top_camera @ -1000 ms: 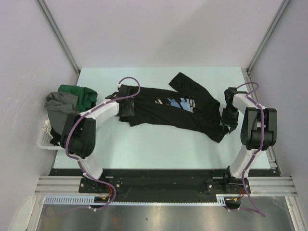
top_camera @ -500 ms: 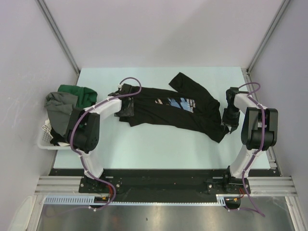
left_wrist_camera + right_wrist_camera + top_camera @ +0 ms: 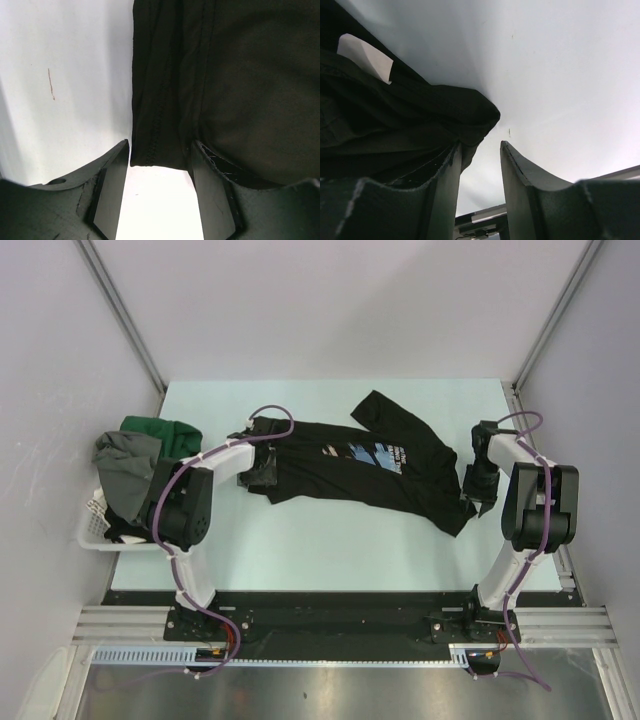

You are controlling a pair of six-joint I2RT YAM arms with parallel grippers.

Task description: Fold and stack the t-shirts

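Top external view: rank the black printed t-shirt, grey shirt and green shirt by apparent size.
1. black printed t-shirt, spread out, clearly largest.
2-3. grey shirt and green shirt, bunched over the basket: too alike and overlapping to rank.

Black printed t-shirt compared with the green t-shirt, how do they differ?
The black t-shirt lies spread across the table; the green t-shirt sits bunched in the basket heap. The black t-shirt shows a chest print; the green t-shirt looks plain. Neither is folded yet.

The pale table (image 3: 330, 540) carries a black printed t-shirt (image 3: 370, 475), spread crumpled across its middle. A white basket (image 3: 93, 528) sits at its left edge.
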